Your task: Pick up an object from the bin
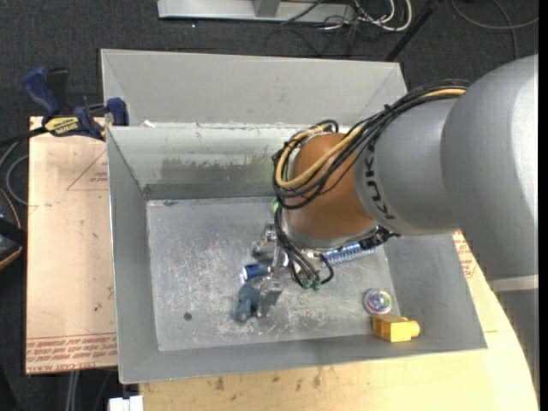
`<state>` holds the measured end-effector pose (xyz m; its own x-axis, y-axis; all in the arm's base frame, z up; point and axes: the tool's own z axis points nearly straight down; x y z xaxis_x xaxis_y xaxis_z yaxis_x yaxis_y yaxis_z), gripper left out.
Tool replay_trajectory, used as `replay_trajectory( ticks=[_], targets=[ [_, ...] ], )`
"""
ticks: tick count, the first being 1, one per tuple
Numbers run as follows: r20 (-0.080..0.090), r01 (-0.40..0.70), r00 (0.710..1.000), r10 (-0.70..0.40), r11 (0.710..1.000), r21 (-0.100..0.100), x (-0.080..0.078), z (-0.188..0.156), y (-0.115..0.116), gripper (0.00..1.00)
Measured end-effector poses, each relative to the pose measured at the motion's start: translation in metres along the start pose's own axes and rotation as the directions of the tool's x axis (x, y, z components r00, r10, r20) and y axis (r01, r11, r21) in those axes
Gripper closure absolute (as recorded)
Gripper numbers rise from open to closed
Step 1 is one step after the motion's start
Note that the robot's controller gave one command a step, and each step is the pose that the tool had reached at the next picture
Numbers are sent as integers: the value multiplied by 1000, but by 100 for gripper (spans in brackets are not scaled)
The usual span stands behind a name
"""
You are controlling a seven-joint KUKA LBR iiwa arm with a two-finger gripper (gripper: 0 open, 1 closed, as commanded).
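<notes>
While gripper [268, 286] hangs low, small blue-grey thing [247, 305] just beside, lower left

I am seeing these colours in the grey bin [137, 255]
The block [395, 329] is showing yellow, the round bauble [377, 300] is glinting silver and purple, the small piece [247, 303] is showing blue-grey.

My arm [479, 161] runs off the right edge, my orange wrist cover [321, 197] hides part of the bin [184, 247] floor, and the small blue thing [247, 303] at my pincer [267, 294] is too small to name.
</notes>
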<state>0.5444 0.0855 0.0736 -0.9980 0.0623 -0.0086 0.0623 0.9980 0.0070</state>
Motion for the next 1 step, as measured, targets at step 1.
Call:
replay_trajectory(
  ticks=[1],
  targets=[
    [7, 5, 1000, -5, 1000, 0, -2, -5, 2, 100]
  ],
)
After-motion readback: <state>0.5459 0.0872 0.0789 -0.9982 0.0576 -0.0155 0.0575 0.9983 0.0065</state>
